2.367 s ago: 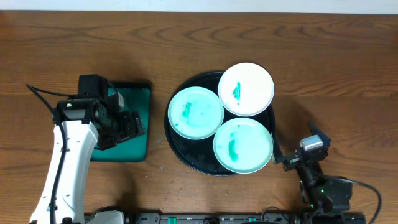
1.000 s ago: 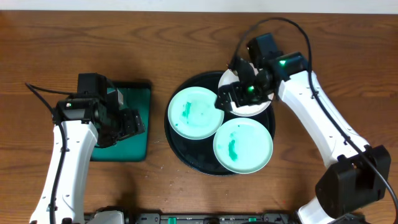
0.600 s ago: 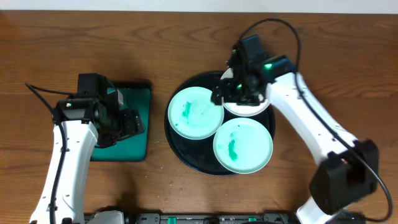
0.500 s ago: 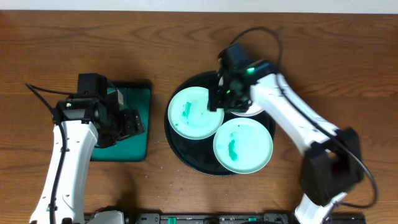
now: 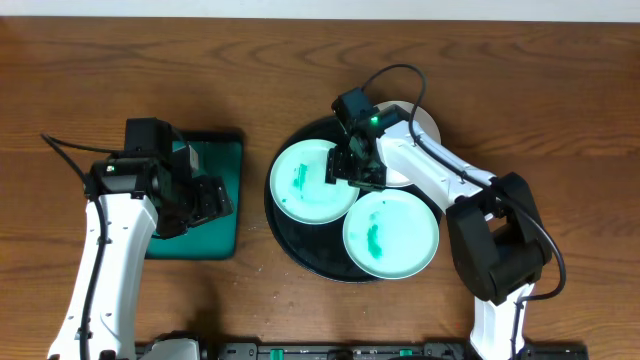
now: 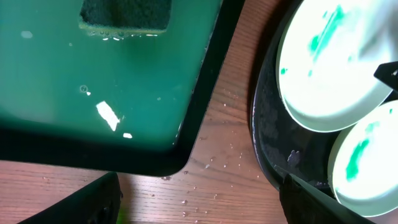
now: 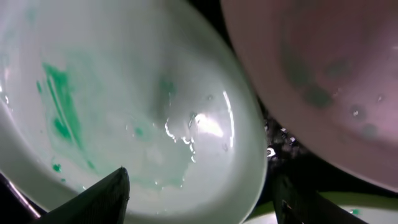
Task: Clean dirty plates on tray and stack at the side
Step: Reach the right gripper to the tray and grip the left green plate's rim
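Right gripper point(image 7: 200, 180) hangs low over the large round black tray point(image 5: 300, 250). Its jaws are partly spread and nothing is clamped. The right-hand rim of the left plate point(image 5: 312, 182), small, round, pale mint with green smears, sits directly under and between its fingers point(image 7: 106, 199). That's the relation that counts: the plate body lies off to the gripper's left and the rim is right at the tips, so a short drop and close looks like enough to pinch the edge. It's a round plate, so there's no long axis to line up.

The right arm is far nearer. The left gripper point(image 6: 199, 180) is spread wide and empty by the corner of the green rectangular tray point(image 6: 93, 81), which holds water and a dark sponge point(image 6: 124, 12), well apart from the plates.

The other two plates are also on the black tray: the white far plate point(image 5: 425, 128), half under the right arm, and the smeared near plate point(image 5: 392, 235) at the front. Nothing is stacked at the side yet.

Earlier the right arm sat folded at the table's front right corner; now it reaches across. In the last half second the gripper came down toward the left plate's rim. The plates and the left arm are unmoved.
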Action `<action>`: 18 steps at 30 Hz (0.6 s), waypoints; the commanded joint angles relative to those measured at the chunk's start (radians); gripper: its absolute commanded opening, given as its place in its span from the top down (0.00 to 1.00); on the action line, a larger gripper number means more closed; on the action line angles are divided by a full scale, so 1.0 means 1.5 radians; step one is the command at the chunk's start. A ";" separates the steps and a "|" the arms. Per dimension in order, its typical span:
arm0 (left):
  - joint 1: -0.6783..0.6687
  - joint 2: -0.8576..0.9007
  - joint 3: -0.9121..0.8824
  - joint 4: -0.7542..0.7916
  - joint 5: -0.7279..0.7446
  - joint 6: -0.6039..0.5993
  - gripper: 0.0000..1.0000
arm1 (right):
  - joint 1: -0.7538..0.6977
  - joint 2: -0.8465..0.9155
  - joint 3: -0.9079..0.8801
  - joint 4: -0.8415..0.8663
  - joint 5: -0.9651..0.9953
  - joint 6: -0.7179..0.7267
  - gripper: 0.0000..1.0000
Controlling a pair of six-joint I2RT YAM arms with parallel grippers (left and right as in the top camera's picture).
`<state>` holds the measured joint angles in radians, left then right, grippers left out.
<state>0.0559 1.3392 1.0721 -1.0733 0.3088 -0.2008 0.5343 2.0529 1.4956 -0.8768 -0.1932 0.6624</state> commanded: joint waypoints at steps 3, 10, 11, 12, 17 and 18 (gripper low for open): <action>-0.002 0.000 0.008 -0.002 -0.004 0.013 0.18 | -0.007 0.019 -0.001 0.015 0.016 -0.024 0.34; -0.002 0.000 0.008 -0.002 -0.004 0.013 0.18 | -0.007 0.045 -0.001 0.027 0.017 -0.034 0.58; -0.002 0.000 0.008 -0.002 -0.004 0.013 0.18 | -0.007 0.049 -0.001 0.028 0.016 -0.034 0.59; -0.002 0.000 0.008 -0.002 -0.004 0.013 0.18 | -0.007 0.051 -0.001 0.028 0.017 -0.034 0.60; -0.002 0.000 0.008 -0.002 -0.004 0.013 0.18 | -0.007 0.062 -0.003 0.034 0.026 -0.033 0.89; -0.002 0.000 0.008 -0.002 -0.004 0.013 0.18 | -0.006 0.062 -0.004 0.036 0.027 -0.034 0.98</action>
<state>0.0559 1.3392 1.0721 -1.0737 0.3088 -0.2008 0.5278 2.1159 1.4948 -0.8406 -0.1383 0.6151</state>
